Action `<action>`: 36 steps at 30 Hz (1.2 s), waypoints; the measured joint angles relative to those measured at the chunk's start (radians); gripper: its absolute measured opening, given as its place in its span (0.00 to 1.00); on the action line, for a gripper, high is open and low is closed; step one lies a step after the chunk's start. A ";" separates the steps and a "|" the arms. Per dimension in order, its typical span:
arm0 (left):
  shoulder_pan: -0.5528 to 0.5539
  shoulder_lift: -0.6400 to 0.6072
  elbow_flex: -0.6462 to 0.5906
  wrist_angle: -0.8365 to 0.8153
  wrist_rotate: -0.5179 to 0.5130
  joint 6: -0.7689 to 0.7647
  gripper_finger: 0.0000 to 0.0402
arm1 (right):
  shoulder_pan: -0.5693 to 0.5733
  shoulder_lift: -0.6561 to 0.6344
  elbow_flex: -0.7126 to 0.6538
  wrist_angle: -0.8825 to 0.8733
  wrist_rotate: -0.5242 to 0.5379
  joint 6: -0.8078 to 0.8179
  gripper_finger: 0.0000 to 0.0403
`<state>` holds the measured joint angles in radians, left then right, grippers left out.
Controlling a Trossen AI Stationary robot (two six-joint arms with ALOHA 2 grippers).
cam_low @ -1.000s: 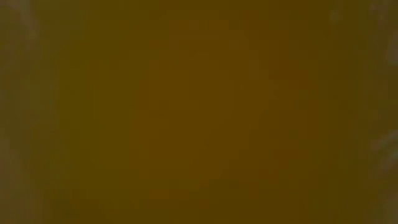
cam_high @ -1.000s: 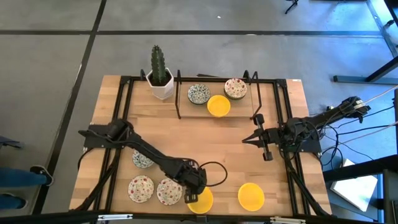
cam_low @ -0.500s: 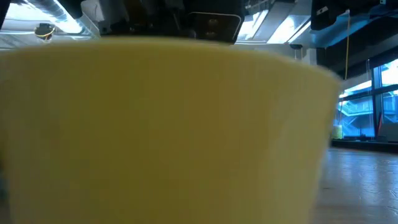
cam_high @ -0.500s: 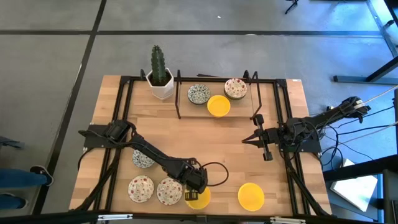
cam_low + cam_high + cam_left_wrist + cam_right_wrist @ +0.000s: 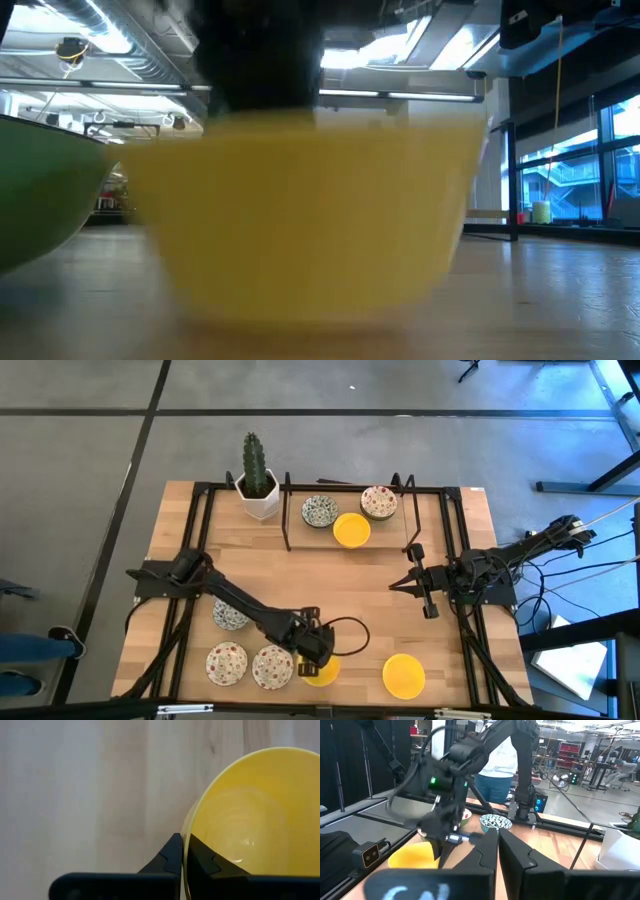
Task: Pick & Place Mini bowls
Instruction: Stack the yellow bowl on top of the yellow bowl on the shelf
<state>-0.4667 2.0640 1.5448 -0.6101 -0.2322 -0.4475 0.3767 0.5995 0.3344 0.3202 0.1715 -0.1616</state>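
Note:
A plain yellow mini bowl (image 5: 325, 673) sits near the table's near edge, and my left gripper (image 5: 311, 665) is shut on it. It fills the low view as a blurred yellow mini bowl (image 5: 310, 220). A second yellow bowl (image 5: 404, 675) lies to its right. Two red-speckled bowls (image 5: 227, 663) (image 5: 272, 667) lie to its left, and a blue-green one (image 5: 230, 614) beyond them. Three more bowls (image 5: 351, 529) rest at the far side. My right gripper (image 5: 428, 598) hangs shut at mid right, holding nothing. My left gripper pinches the yellow bowl's rim (image 5: 187, 836) on the bowl's far side, with one finger (image 5: 205, 859) inside the bowl and the other outside. The fingers slant down from the table's left. Whether the bowl's base is clear of the table I cannot tell.
A cactus in a white pot (image 5: 257, 480) stands at the far left. A black frame (image 5: 288, 510) borders the far bowls, and black rails (image 5: 190, 560) run along both sides. Bare wood lies in the middle. A person (image 5: 500, 750) stands to the left of the table.
My left gripper has taken hold of the yellow bowl by its rim and has drawn it a little away from the near edge toward the table's middle. The bowl now stands farther from the low camera.

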 joint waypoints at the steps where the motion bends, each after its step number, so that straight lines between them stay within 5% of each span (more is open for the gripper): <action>1: 0.001 -0.018 0.000 0.000 -0.020 0.010 0.01 | 0.000 0.000 0.000 0.000 0.000 0.000 0.04; 6: 0.017 -0.102 0.000 -0.012 -0.140 0.074 0.01 | 0.000 0.000 0.000 0.000 0.000 0.000 0.04; 13: 0.072 -0.257 0.000 -0.110 -0.504 0.171 0.01 | 0.000 0.000 0.000 -0.033 -0.003 0.011 0.04; 18: 0.185 -0.375 0.000 -0.078 -0.538 0.303 0.01 | 0.000 0.001 0.000 -0.077 -0.008 0.014 0.04; 22: 0.335 -0.422 0.000 0.011 -0.434 0.435 0.01 | 0.000 0.001 0.000 -0.070 -0.008 -0.010 0.04; 30: 0.656 -0.406 0.001 0.218 0.057 0.562 0.01 | 0.000 0.000 0.000 0.021 0.035 -0.150 0.04; 36: 0.788 -0.349 0.000 0.269 0.176 0.505 0.01 | -0.001 -0.002 0.001 0.279 0.145 -0.325 0.04</action>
<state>0.3216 1.7147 1.5453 -0.3411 -0.0559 0.0574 0.3759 0.5973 0.3350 0.5990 0.3160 -0.4870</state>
